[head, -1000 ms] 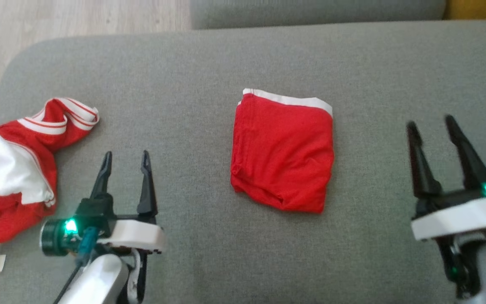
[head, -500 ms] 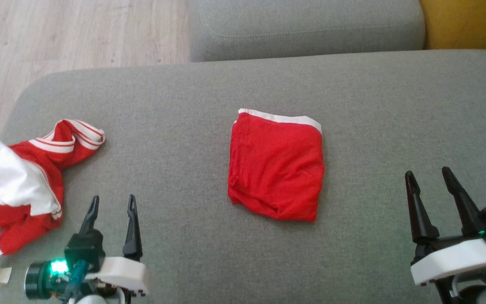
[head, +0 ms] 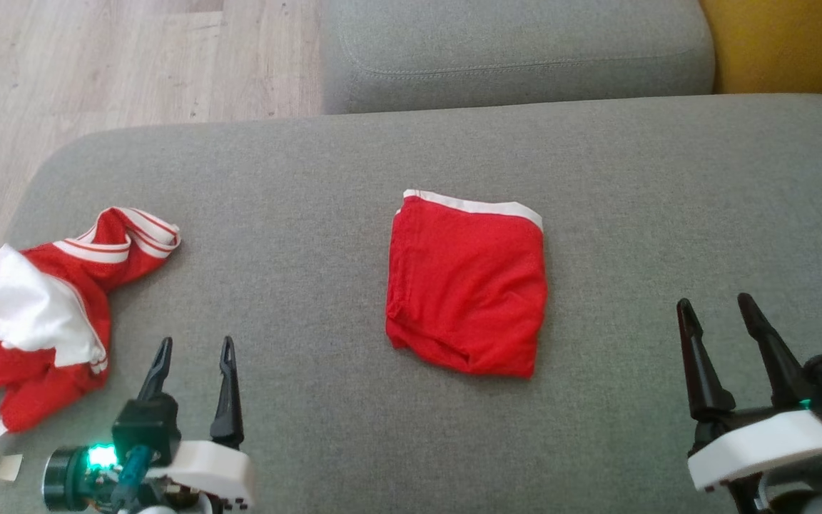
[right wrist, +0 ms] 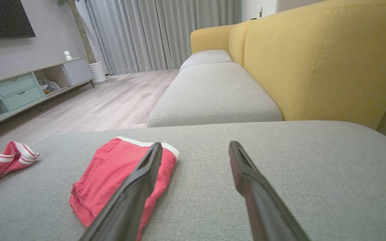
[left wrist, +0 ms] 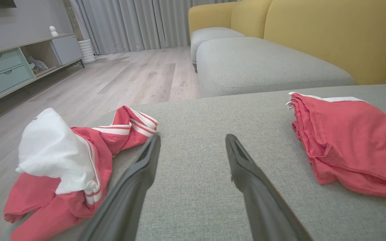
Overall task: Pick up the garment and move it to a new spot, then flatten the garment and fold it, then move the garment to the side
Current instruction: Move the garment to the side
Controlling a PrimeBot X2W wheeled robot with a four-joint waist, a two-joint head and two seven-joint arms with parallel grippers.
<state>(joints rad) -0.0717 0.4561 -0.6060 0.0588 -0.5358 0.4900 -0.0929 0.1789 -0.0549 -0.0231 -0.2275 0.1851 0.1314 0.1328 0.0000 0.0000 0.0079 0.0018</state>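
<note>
White-cased left gripper [head: 193,348] and right gripper [head: 716,307], long black tapered fingers [head: 227,400], green lamps [head: 100,455], teal cable [head: 129,467].

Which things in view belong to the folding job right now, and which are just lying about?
Job in hand: folded red garment, mid grey cushion; left tool and right tool, both open and empty.
Lying about: crumpled red-and-white garment at the cushion's left end, possibly next in line; yellow sofa back; cabinet; curtains.
</note>
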